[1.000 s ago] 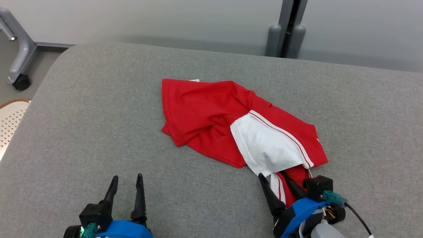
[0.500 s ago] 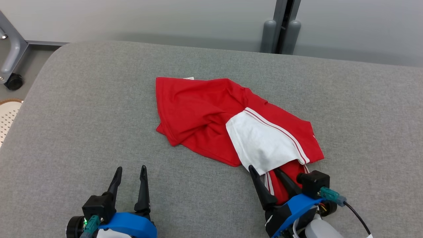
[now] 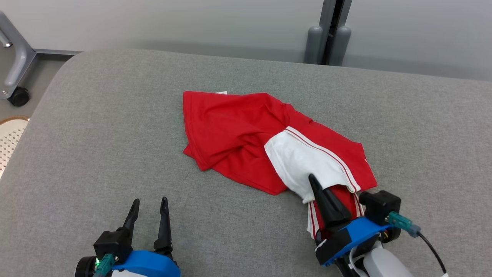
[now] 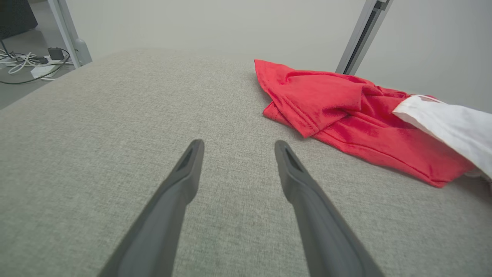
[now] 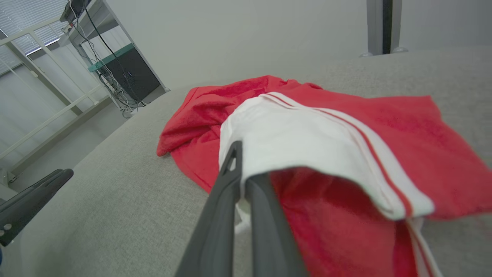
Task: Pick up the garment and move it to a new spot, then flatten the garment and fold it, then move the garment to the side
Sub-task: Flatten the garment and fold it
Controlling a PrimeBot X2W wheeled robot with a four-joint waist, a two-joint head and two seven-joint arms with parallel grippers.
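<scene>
A crumpled red garment (image 3: 230, 130) with a white panel and red-striped trim lies in the middle of the grey padded surface (image 3: 96, 146). My right gripper (image 3: 316, 184) is at the garment's near right corner, shut on the lower edge of the white panel. In the right wrist view the two fingers (image 5: 230, 184) stand together with white cloth of the garment (image 5: 300, 142) pinched between them. My left gripper (image 3: 148, 204) hovers open at the near left, apart from the cloth. In the left wrist view its spread gripper (image 4: 238, 148) has bare surface between the fingers, with the garment (image 4: 338, 111) off to the right.
A grey post (image 3: 328, 34) stands against the wall behind the surface. A wheeled metal frame (image 3: 15, 77) and a white perforated object (image 3: 9, 138) sit on the floor past the left edge. The left gripper's finger (image 5: 34, 192) shows low in the right wrist view.
My right gripper has risen to the white panel's edge and closed on it. The left gripper has stayed open in place. The head view shifted slightly.
</scene>
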